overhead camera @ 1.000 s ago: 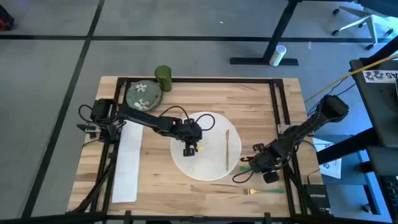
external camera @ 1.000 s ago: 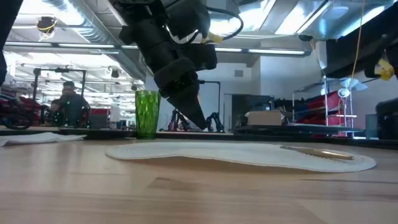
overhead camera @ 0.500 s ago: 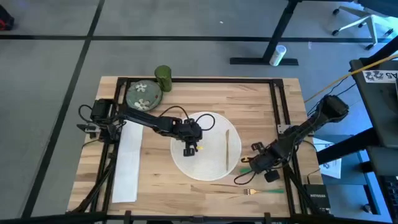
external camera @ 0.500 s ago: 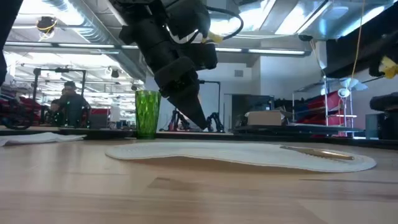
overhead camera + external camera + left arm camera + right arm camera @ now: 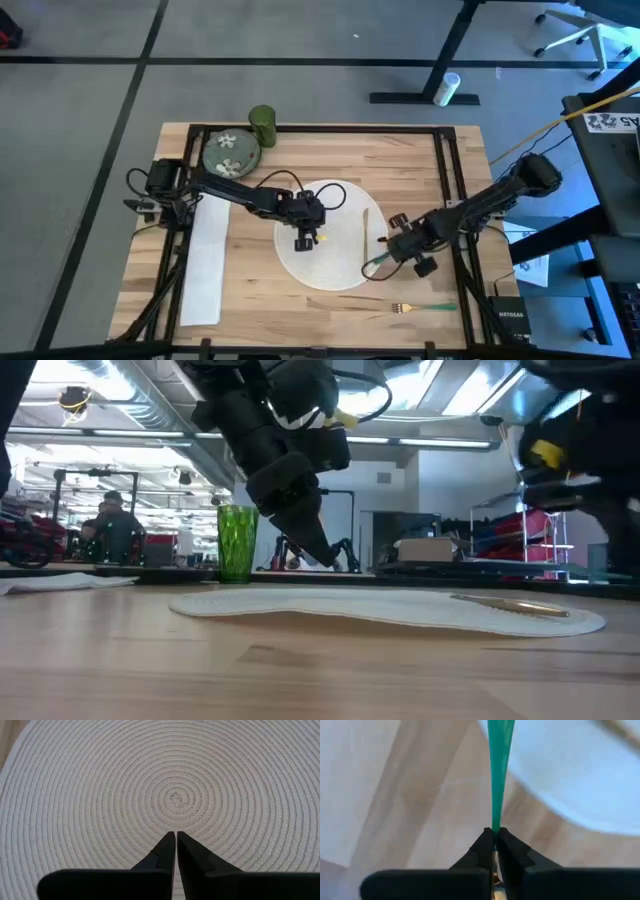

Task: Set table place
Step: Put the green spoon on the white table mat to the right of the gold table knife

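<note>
While your right end effector [image 5: 376, 262] carries a green-handled utensil [image 5: 498, 765] pinched between closed fingers at the right rim of the round woven placemat [image 5: 322, 235], the grip is on the thin end only, so the piece could swing or slip free if you move fast. Your left end effector [image 5: 303, 240] hangs over the middle of the placemat, fingers closed on nothing, and may crowd the drop. A wooden utensil [image 5: 365, 238] already lies on the mat's right side, and a fork [image 5: 425, 307] sits near the table's [image 5: 400, 160] front right edge; setting down carelessly could knock either. The table itself spans the whole workspace beneath both arms.
</note>
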Controlling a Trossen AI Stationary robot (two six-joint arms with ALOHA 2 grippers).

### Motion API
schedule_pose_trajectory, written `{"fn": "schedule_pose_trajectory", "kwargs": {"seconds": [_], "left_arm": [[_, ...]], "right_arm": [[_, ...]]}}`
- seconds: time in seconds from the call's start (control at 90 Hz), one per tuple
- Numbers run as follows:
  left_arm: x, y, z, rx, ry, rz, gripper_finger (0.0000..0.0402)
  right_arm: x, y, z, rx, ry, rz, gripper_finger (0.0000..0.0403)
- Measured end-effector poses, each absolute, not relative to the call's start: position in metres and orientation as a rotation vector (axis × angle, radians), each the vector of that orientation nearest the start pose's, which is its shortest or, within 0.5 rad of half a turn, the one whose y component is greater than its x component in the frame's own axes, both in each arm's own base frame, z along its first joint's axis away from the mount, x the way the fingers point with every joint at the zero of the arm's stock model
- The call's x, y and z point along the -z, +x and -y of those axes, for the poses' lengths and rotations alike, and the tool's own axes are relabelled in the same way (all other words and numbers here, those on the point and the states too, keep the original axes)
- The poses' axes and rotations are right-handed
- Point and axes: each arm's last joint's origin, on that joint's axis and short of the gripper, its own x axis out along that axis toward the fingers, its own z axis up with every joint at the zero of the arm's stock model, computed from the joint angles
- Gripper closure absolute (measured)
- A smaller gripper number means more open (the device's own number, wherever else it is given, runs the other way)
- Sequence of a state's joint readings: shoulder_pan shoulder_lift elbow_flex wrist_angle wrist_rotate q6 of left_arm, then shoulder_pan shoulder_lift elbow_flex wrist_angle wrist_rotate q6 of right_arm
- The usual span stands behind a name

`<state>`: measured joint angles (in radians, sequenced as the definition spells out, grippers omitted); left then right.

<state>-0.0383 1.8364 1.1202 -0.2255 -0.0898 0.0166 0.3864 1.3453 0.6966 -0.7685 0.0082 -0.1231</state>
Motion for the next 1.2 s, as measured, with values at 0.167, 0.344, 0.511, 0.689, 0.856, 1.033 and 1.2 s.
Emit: {"fn": "schedule_pose_trajectory", "kwargs": {"seconds": [0.167, 0.344, 0.511, 0.689, 0.856, 1.033, 1.2], "left_arm": [[-0.176, 0.367, 0.012, -0.035, 0.082, -0.913, 0.0402], [-0.197, 0.359, 0.012, -0.031, 0.088, -0.883, 0.0402], [-0.211, 0.352, 0.013, 0.021, 0.073, -0.862, 0.0402], [-0.216, 0.348, 0.013, 0.041, 0.079, -0.874, 0.0402], [-0.214, 0.346, 0.013, 0.043, 0.081, -0.901, 0.0402], [-0.214, 0.345, 0.013, 0.043, 0.082, -0.912, 0.0402], [-0.214, 0.345, 0.013, 0.046, 0.086, -0.911, 0.0402]], "right_arm": [[-0.171, 0.201, -0.063, -0.458, -0.463, -1.353, 0.0402], [-0.175, 0.208, -0.049, -0.497, -0.527, -1.328, 0.0402], [-0.178, 0.212, -0.04, -0.559, -0.616, -1.298, 0.0403], [-0.181, 0.214, -0.039, -0.667, -0.759, -1.244, 0.0403], [-0.181, 0.216, -0.04, -0.754, -0.876, -1.191, 0.0403], [-0.182, 0.217, -0.039, -0.818, -0.989, -1.154, 0.0403], [-0.182, 0.217, -0.039, -0.875, -1.071, -1.119, 0.0403]]}}
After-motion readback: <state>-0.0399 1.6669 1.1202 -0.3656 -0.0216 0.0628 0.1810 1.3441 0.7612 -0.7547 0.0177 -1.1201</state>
